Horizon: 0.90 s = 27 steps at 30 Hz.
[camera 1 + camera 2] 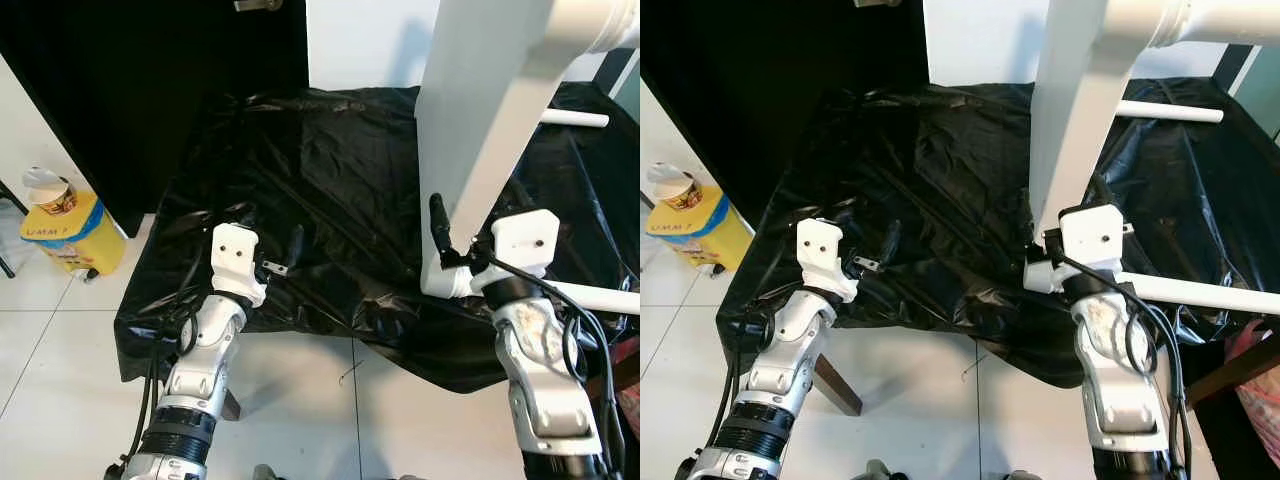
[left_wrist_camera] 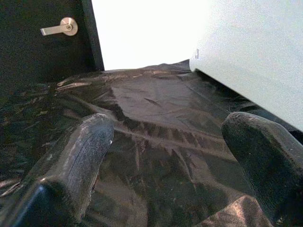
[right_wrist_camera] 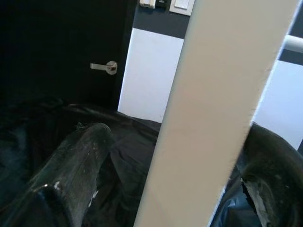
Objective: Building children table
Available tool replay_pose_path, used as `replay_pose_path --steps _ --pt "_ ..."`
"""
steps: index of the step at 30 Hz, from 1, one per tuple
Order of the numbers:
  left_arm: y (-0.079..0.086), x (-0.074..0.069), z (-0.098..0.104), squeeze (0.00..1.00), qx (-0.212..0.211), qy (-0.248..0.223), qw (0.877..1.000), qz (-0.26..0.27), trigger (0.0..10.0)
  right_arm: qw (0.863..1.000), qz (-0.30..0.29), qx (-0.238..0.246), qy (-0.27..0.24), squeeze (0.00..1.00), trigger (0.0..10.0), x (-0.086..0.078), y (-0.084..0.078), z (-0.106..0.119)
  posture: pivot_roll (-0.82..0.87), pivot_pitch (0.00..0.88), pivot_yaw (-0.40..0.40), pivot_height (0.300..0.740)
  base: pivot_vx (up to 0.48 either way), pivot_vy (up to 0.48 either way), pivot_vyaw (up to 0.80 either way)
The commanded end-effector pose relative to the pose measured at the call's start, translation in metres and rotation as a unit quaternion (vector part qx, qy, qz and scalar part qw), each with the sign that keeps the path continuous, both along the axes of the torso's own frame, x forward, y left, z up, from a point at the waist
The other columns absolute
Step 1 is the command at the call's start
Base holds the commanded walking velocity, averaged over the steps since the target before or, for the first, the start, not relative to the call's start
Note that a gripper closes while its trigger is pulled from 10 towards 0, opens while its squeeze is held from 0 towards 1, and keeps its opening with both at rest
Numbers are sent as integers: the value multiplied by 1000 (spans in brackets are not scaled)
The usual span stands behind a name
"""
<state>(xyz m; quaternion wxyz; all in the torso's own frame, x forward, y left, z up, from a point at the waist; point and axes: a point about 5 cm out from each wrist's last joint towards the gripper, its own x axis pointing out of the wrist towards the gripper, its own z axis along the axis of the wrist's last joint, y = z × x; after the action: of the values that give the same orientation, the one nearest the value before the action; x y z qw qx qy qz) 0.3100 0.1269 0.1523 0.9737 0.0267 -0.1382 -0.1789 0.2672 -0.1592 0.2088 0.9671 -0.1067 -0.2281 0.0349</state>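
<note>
Our right gripper (image 1: pixel 437 232) is open around the white tabletop panel (image 1: pixel 490 110), standing edge-up on the black sheet (image 1: pixel 320 160), while our spread, empty left gripper (image 1: pixel 280 245) hovers well aside.

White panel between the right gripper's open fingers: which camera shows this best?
Right wrist view: the white panel stands between the right gripper's two fingers. Eye views show part of its slanted length; the left wrist view catches just one corner.
</note>
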Motion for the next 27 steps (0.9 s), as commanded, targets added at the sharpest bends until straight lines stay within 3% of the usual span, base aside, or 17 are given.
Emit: replay_pose_path --steps 1,6,10,19,22,27 --pt "-5 0 -2 0 10 1 1000 -26 10000 1000 7 -4 18 0 10000 11 1 -4 -60 49 23 740 0 0 0" --pt "-4 0 -1 0 9 -4 1000 -24 10000 999 13 -12 39 0 10000 36 0 -4 -45 46 16 740 0 0 0" --pt "0 -1 0 0 11 -9 1000 -15 10000 999 -4 -5 46 0 10000 41 0 -8 -28 46 -1 740 0 0 0" --pt "7 -5 -1 0 7 -9 1000 1 10000 998 -18 3 62 0 10000 24 11 -34 -13 52 -14 740 0 0 0" --pt "9 -8 -3 0 5 -8 1000 6 10000 995 -64 20 72 0 10000 15 3 -49 -2 68 -21 740 0 0 0" --pt "10 -9 -3 0 2 -9 1000 6 10000 991 -101 27 79 0 10000 15 -3 -57 -3 71 -18 740 0 0 0"
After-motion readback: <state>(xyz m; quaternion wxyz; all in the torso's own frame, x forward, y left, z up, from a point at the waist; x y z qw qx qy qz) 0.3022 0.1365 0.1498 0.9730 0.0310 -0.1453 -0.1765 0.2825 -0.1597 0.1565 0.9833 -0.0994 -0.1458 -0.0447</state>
